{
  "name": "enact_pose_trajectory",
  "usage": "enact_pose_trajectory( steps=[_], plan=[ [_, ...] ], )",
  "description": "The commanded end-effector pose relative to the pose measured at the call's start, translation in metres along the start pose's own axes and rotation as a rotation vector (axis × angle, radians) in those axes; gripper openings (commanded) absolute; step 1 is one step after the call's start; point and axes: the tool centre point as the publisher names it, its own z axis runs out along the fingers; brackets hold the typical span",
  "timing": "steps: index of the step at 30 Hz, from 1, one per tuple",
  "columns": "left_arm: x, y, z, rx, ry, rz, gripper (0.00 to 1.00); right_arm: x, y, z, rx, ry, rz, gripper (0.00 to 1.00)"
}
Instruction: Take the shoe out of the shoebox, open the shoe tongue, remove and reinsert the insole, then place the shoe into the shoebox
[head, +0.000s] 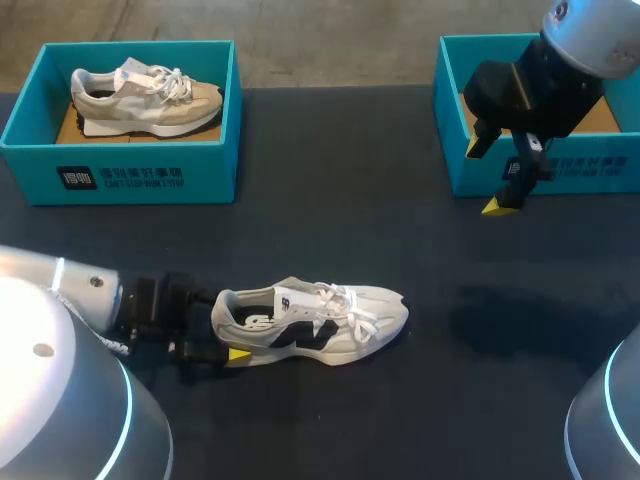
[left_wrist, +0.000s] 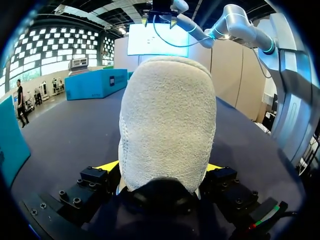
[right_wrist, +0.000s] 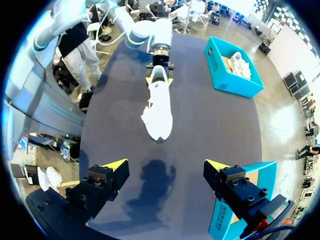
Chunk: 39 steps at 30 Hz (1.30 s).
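Left wrist view, left tool (left_wrist: 161, 169): clenched on the heel of the white and black shoe (left_wrist: 167, 120), one yellow tip on each side of it.
Shoe: nearest the robot, out of its box, upright on its sole on the dark desk (head: 400, 240), toe pointing away from the left tool.
Step in hand: judged to be opening the tongue, with the insole not yet drawn out.
Heel grip: best held firm and level so that the sole sits flat on the desk and does not swivel under a pull from the other end.
Tongue: upper end in plain view above the white laces (head: 345, 305); best pinched at its upper edge rather than by a lace loop, then lifted up and toward the toe to widen the mouth for the insole.
Right tool (right_wrist: 166, 165): released and empty, fingers wide apart, hanging above the desk just in front of the right shoebox (head: 560, 170), well apart from the shoe.
Right shoebox: at the far right, teal; the part of its cardboard floor in view is bare.
Left shoebox (head: 120, 175): at the far left, teal, with a beige shoe (head: 145, 100) lying inside.
Count: two shoes, two shoeboxes, two tools.
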Motion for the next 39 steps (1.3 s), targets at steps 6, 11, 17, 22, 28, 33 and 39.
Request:
enact_pose_trajectory(
  steps=[6, 11, 17, 22, 28, 33, 39],
  plan=[
    [-0.014, 0.001, 0.000, -0.028, 0.019, 0.033, 0.00, -0.001, 0.001, 0.001, 0.003, 0.002, 0.001, 1.00],
    [-0.018, 0.001, 0.001, -0.034, 0.023, 0.039, 0.00, -0.001, 0.001, 0.001, 0.003, 0.002, 0.001, 1.00],
    [-0.021, 0.001, 0.001, -0.047, 0.055, 0.049, 0.00, -0.001, 0.001, 0.001, 0.003, 0.002, 0.001, 1.00],
    [-0.024, 0.003, 0.001, -0.059, 0.064, 0.055, 0.00, -0.001, 0.001, 0.001, 0.003, 0.002, 0.001, 1.00],
    [-0.024, 0.003, 0.001, -0.056, 0.055, 0.055, 0.00, -0.001, 0.001, 0.001, 0.003, 0.002, 0.001, 1.00],
    [-0.024, 0.003, 0.001, -0.056, 0.055, 0.055, 0.00, -0.001, 0.001, 0.001, 0.003, 0.002, 0.001, 1.00],
    [-0.024, 0.003, 0.001, -0.056, 0.055, 0.055, 0.00, -0.001, 0.001, 0.001, 0.003, 0.002, 0.001, 1.00]
  ],
)
